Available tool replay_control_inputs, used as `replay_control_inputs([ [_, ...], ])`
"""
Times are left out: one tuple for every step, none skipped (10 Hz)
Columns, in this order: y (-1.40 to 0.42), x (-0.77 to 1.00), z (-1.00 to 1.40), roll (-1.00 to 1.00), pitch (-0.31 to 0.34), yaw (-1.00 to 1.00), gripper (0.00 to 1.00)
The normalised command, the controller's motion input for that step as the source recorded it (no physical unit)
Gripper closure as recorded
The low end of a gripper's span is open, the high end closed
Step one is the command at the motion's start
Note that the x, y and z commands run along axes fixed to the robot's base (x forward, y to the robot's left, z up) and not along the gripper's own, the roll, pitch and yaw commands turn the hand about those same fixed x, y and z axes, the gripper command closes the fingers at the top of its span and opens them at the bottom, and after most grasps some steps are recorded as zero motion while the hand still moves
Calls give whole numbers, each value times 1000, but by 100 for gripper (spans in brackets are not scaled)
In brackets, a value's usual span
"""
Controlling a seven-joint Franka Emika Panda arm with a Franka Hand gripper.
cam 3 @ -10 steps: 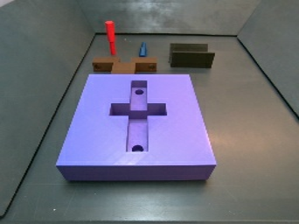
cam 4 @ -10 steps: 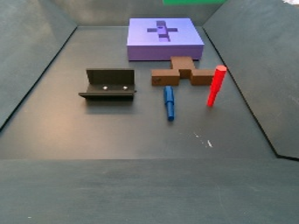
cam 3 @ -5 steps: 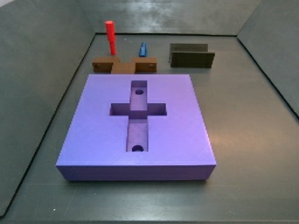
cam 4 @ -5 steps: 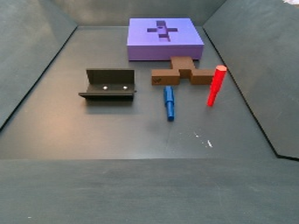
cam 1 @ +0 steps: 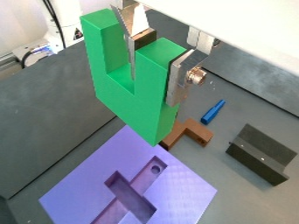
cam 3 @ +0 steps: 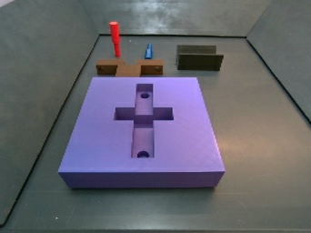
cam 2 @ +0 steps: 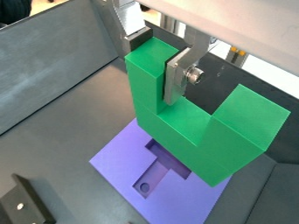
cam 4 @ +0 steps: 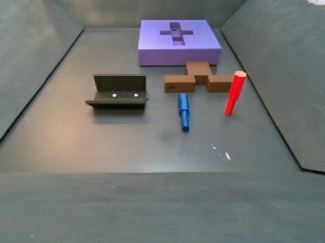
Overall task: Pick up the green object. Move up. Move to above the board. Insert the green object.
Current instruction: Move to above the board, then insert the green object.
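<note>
Jaws clamped on 1 green object [cam 1: 131, 74], gripper [cam 1: 158, 66] above 1 board [cam 1: 128, 188]

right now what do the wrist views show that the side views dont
Only the wrist views show the gripper, its silver fingers shut on one prong of the green object, held above the board. Only the side views show the red peg upright on the floor. Both show the board with its cross recess, the brown cross block, the blue peg and the fixture.
</note>
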Motion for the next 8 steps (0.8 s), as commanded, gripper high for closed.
replay_control_inputs([
  [-174,44,51,15,126,12,100],
  [-277,0,-409,419,-149,-34,100],
  [-300,0,-326,484,-124,-40,100],
  [-366,83,-391,447,-137,-97,100],
  [-337,80,-449,401,-147,-60,100],
  [0,103,-546,84,-133,-106,100],
  [0,60,-494,0,-63,-157,100],
  [3,0,-631,-79,0,0,100],
])
